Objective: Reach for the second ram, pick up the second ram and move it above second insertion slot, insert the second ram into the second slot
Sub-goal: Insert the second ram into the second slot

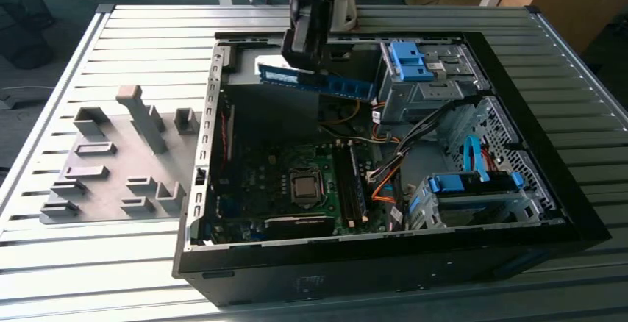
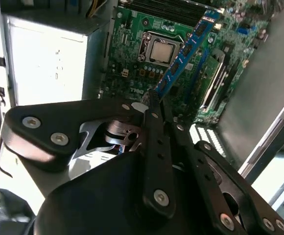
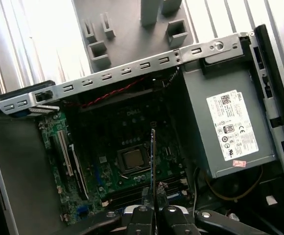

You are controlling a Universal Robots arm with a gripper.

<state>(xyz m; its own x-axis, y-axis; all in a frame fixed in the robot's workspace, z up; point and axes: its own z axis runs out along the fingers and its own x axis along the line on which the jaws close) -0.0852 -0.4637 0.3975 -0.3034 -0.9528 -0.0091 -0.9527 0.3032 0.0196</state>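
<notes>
In the exterior view my gripper (image 1: 306, 59) hangs over the back part of the open computer case (image 1: 549, 212), shut on the second ram (image 1: 319, 79), a long blue stick held level and well above the motherboard (image 1: 255, 190). The dark memory slots (image 1: 349, 186) lie lower, beside the processor socket (image 1: 306, 186). In the second wrist view the second ram (image 2: 186, 54) juts out from the black fingers (image 2: 154, 122) over the green board. In the first wrist view the second ram (image 3: 153, 156) shows edge-on, rising from my gripper (image 3: 153, 210) above the slots (image 3: 132, 193).
A grey fixture plate (image 1: 108, 167) with raised blocks lies on the slatted table (image 1: 98, 263) at the exterior view's left of the case. Inside the case are a silver power supply (image 3: 225, 127), blue drive cages (image 1: 412, 61) (image 1: 471, 184), and orange and black cables (image 1: 393, 167).
</notes>
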